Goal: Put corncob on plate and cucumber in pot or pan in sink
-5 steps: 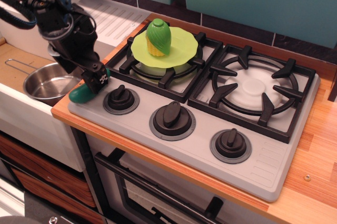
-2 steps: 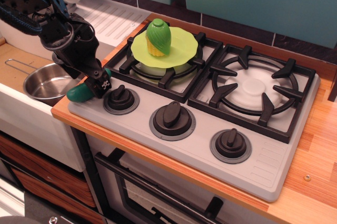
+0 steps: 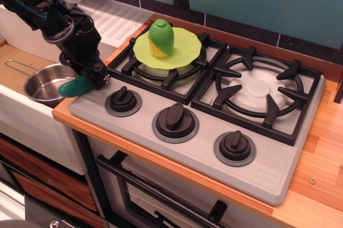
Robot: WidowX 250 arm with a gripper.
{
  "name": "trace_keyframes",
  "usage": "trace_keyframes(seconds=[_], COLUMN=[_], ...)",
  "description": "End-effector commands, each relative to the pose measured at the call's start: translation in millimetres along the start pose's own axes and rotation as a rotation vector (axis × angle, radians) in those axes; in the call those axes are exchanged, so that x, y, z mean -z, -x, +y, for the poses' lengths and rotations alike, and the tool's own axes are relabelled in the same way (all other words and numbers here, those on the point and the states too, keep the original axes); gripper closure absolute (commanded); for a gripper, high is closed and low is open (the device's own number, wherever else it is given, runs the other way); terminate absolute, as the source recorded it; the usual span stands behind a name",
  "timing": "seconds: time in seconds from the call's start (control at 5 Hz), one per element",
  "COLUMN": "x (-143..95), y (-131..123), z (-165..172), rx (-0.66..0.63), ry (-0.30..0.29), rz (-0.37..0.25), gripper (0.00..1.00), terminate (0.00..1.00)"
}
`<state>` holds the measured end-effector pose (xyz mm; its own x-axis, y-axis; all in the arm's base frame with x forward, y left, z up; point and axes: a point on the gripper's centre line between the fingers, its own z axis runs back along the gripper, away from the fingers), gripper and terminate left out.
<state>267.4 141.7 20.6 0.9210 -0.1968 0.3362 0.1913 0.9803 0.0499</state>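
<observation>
The corncob (image 3: 161,37), yellow with bright green husk, lies on the lime-green plate (image 3: 185,51) on the stove's back left burner. My gripper (image 3: 92,78) is shut on the dark green cucumber (image 3: 72,87) and holds it lifted off the stove, over the counter's left edge. Its free end points left, over the rim of the shiny steel pan (image 3: 45,82). The pan sits in the white sink (image 3: 21,111), with its wire handle (image 3: 19,66) pointing left.
The grey stove top (image 3: 214,131) has three black knobs (image 3: 174,116) along its front and two black burner grates (image 3: 262,86). A ribbed white draining board (image 3: 115,19) lies behind my arm. A wooden counter edge (image 3: 69,118) runs between stove and sink.
My gripper has lifted the cucumber off the stove's front left corner and carried it up and left, towards the pan. The corncob and plate have not moved.
</observation>
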Motion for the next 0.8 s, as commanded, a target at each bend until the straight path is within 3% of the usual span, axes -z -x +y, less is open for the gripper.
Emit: trace_keyframes(seconds=[0.0,0.2,0.4,0.6], x=[-38,-57,-51,-33], y=[-9,-11,-10,-8], z=[2,0,4,18], rx=[0.007,0.003,0.033,0.095], ry=[-0.023,-0.036,-0.043,-0.039], rz=[0.036,0.058,0.015,-0.087], gripper=[1.0,1.0,1.0,1.0], terminate=[0.0,0.0,0.0,0.0])
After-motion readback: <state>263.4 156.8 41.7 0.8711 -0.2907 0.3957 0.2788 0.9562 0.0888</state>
